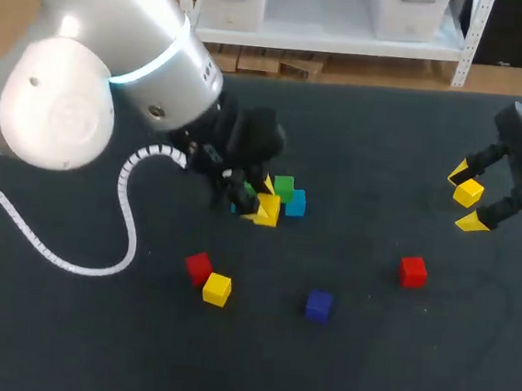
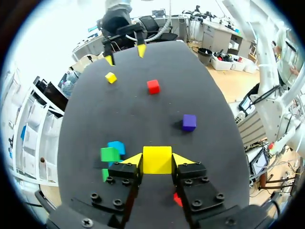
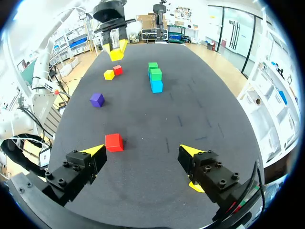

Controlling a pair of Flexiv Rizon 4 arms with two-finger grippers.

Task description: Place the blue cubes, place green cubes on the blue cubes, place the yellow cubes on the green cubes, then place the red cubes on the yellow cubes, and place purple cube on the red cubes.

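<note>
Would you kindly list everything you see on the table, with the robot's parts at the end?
Blue cubes: three, blue, mid-table, two largely hidden.
Green cubes: two, green, against the blue ones.
Yellow cubes: three, yellow; one held, one beside a red cube, one on the table's right.
Red cubes: two, red; one by that yellow cube, one alone further right.
Purple cube: one, purple, alone on the near side.
Table: one, dark.
Hose: one, white, looping over the table's left.
Left gripper: shut on a yellow cube.
Right gripper: open, empty.
</note>
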